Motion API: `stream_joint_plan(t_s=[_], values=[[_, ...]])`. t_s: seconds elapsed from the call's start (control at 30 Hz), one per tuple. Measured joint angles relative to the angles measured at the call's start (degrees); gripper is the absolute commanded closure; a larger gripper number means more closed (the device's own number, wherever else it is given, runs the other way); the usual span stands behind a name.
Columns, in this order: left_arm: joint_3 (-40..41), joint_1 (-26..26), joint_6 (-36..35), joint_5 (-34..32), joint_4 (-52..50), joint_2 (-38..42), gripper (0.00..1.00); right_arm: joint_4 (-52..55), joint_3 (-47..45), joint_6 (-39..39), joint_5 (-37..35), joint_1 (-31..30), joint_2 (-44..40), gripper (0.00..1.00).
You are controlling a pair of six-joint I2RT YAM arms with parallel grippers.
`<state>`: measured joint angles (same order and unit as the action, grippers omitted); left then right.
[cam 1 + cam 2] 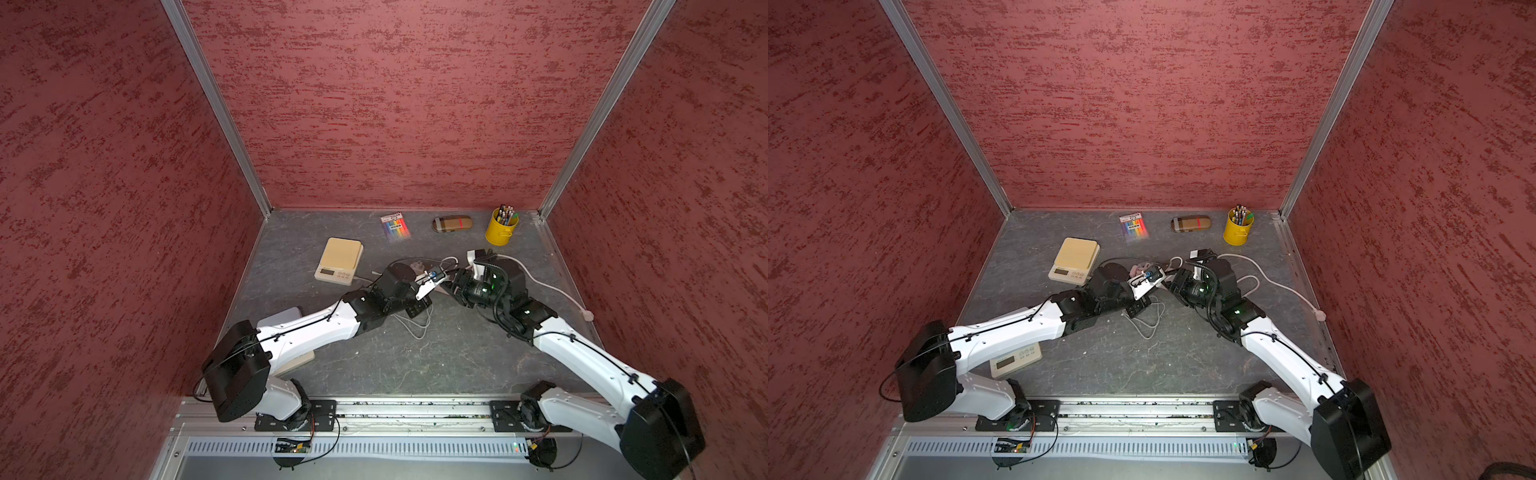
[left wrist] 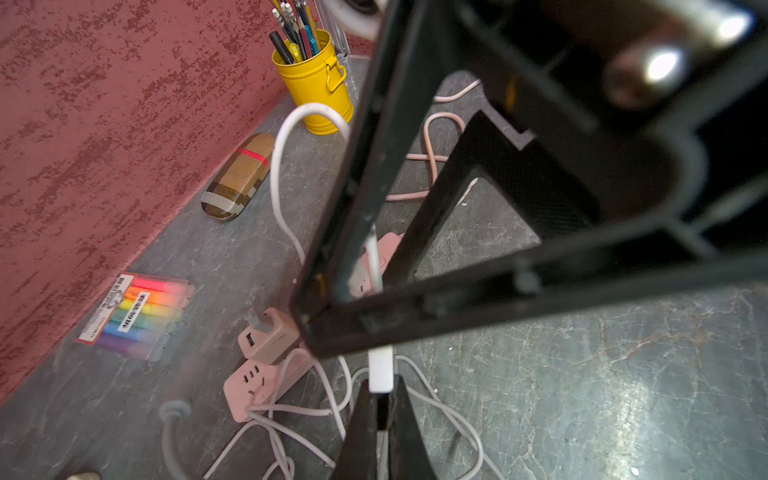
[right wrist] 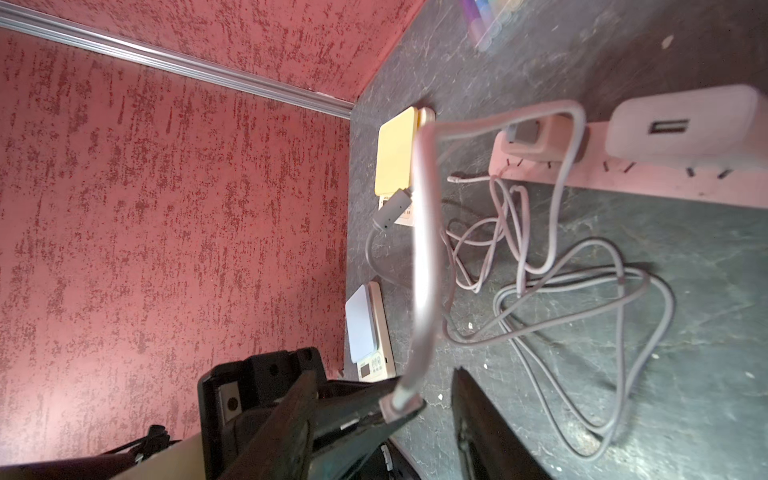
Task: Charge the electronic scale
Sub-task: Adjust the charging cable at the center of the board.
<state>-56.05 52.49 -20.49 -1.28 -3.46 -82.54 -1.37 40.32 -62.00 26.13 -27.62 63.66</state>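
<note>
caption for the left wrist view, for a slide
Left gripper pinches a white plug; the open right gripper faces it.

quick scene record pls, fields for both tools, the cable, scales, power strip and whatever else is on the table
left tool: shut on white cable plug
right tool: open, straddling that cable
scales: yellow-topped scale at back left; white-topped scale partly under left arm
power strip: pink, adapter with empty usb port on it
loose cables: tangled on table beside strip
back row: marker pack, glasses case, yellow pen pot
</note>
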Motion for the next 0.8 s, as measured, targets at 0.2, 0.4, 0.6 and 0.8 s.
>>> stream_joint_plan(t_s=[0.2,0.4,0.6,0.8], values=[[0.0,1.9,-3.6,-4.9,0.1,-0.9,1.0,0.9,0.6,-0.3,-0.6,-0.5,1.3,0.63],[0.0,3.3,-6.9,-9.0,0.1,-2.1,1.0,1.2,0.6,-0.8,-0.9,-0.6,3.0,0.69],[0.0,3.7,-8.4,-11.8,0.1,-2.9,1.0,1.3,0.6,-1.0,-0.7,-0.6,4.7,0.66],[0.0,4.0,-9.2,-15.2,0.9,-4.0,1.0,0.6,0.4,-2.2,0.0,-0.2,6.3,0.82]])
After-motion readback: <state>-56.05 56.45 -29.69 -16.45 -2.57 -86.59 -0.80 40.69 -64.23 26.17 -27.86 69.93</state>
